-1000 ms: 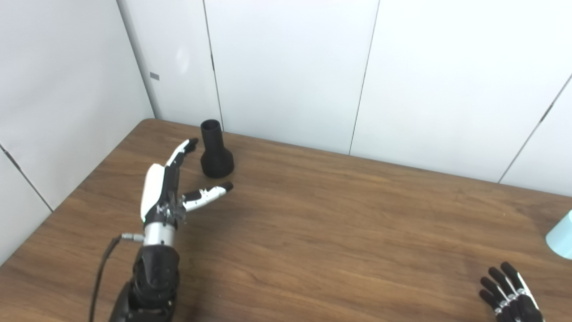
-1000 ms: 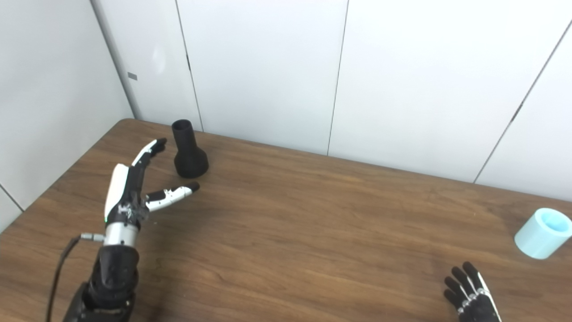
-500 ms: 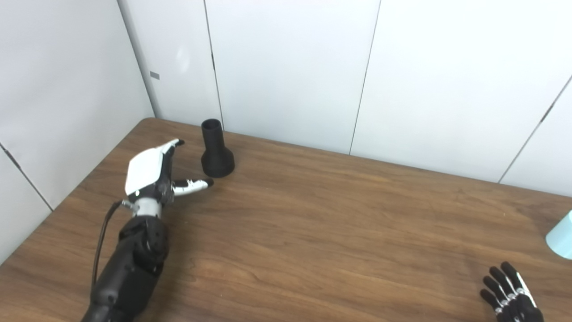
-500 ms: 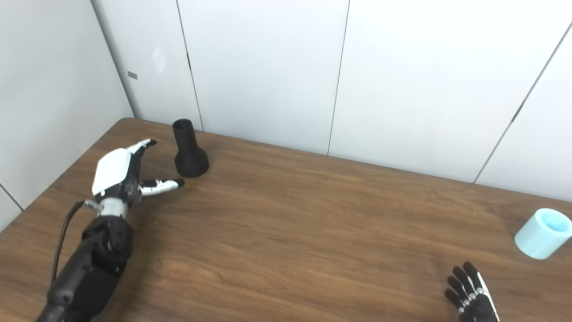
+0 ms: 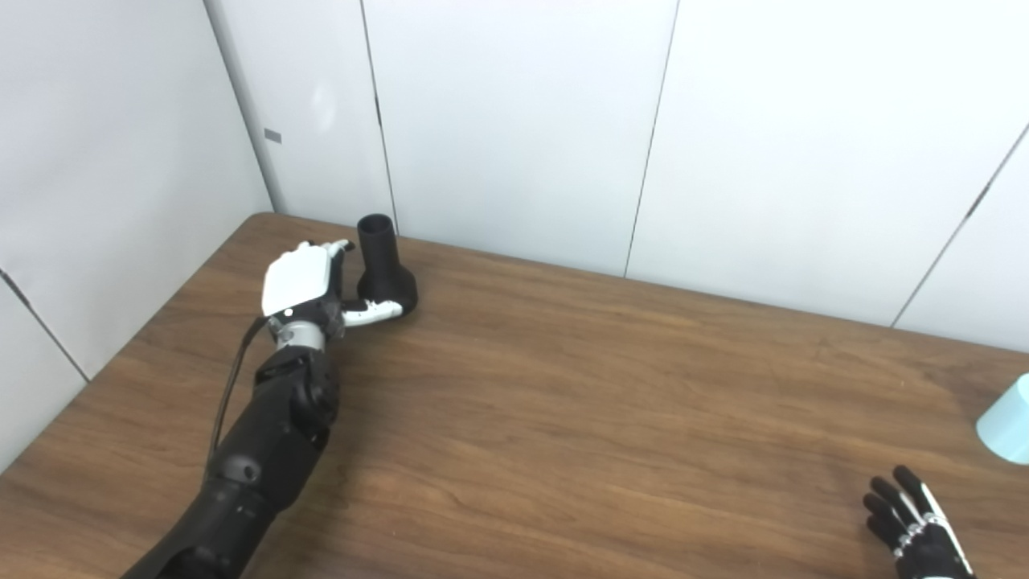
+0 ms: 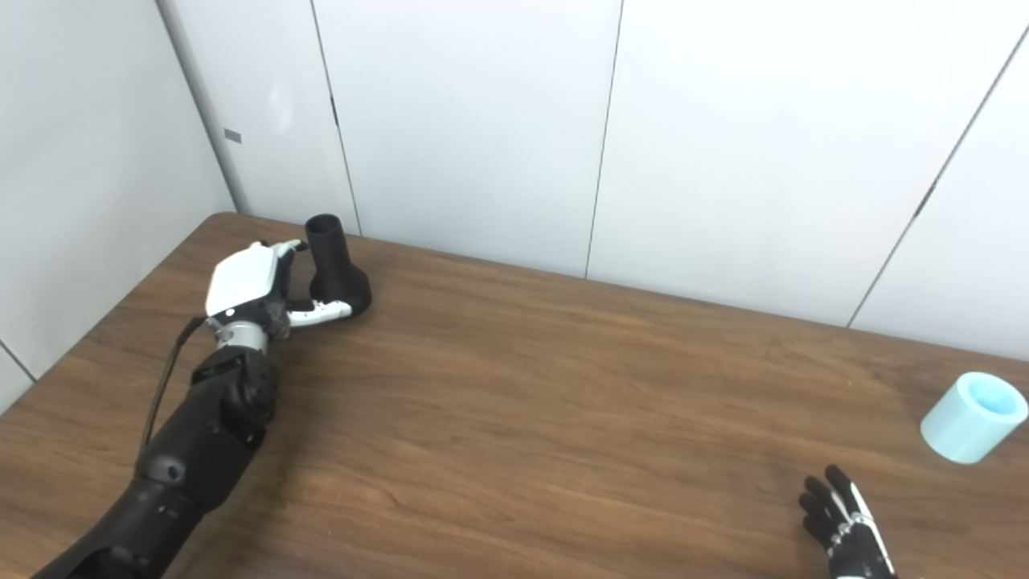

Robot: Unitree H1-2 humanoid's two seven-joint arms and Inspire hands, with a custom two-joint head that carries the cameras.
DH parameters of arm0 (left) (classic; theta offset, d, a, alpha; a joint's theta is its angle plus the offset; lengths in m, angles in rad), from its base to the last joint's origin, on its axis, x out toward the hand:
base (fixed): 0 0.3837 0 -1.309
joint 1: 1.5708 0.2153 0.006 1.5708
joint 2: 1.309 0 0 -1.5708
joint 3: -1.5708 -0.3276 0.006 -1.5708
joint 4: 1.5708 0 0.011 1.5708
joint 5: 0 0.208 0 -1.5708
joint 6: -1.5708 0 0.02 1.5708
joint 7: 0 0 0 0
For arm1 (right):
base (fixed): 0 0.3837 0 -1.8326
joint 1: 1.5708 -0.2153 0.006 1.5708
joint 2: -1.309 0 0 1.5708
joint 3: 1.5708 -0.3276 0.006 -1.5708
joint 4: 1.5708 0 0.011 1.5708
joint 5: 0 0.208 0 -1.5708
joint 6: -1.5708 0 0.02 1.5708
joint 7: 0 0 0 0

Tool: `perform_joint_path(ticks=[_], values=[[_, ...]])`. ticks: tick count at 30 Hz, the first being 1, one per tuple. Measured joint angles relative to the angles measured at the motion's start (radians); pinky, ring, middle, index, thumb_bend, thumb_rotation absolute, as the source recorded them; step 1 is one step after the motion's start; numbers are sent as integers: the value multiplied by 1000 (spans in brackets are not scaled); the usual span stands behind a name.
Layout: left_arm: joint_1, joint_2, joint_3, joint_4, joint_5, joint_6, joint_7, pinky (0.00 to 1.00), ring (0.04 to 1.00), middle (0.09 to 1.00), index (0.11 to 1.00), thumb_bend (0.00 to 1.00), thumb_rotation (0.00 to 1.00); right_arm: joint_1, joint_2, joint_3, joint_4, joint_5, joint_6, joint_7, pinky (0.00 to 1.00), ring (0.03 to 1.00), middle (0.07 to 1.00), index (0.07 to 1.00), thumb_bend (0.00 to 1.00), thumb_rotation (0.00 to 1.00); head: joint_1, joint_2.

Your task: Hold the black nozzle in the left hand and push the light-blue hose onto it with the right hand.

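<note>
The black nozzle (image 5: 384, 269) stands upright on its wide base at the far left of the wooden table (image 5: 563, 402), near the wall. My left hand (image 5: 309, 281) is open right beside it on its left, thumb reaching along the base and fingers next to the neck, not closed on it. The light-blue hose piece (image 6: 973, 416), a short hollow cylinder, stands on its end at the far right. My right hand (image 6: 844, 527) is open and empty at the bottom right, a little in front of and left of the hose.
White wall panels stand close behind the table's back edge and along its left side. A thin cable runs along my left forearm (image 5: 241, 450).
My left hand has moved forward and right to the nozzle, from well short of it to flanking its base and neck. The right hand has stayed put. The camera shifted slightly.
</note>
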Motion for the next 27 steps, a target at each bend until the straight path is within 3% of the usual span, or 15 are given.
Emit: perform_joint_path(ticks=[5,6,11,13,15,22,27], values=[[-30,-13,-28,50,-9,8,-23,1000,996,920,884,962,648,0,3,4,-3,-24,-3,-18,891,887,876,922,544,972,-3,5],[-35,-15,-30,58,-12,9,-23,1000,997,921,884,960,642,1,3,4,-3,-31,-3,-21,829,878,873,921,560,979,-3,5],[-59,-24,-38,93,-31,16,-23,1000,991,912,877,950,634,2,4,8,-7,-71,-5,-41,743,858,864,916,584,989,-6,8],[-67,-28,-42,112,-35,19,-18,1000,970,895,861,938,615,3,4,11,-8,-94,-6,-52,917,892,869,916,574,998,-9,11],[-76,-31,-42,131,-37,23,-5,1000,963,884,852,925,586,3,4,15,-9,-125,-8,-61,967,908,873,916,581,1000,-11,11],[-125,-44,-43,208,-33,56,32,1000,937,847,815,903,541,5,4,23,-11,-173,-19,-80,956,906,875,901,587,1000,-12,15],[-140,-50,-43,236,-18,60,56,1000,877,792,746,852,456,5,4,24,-11,-177,-21,-83,951,905,874,896,601,1000,-12,18]])
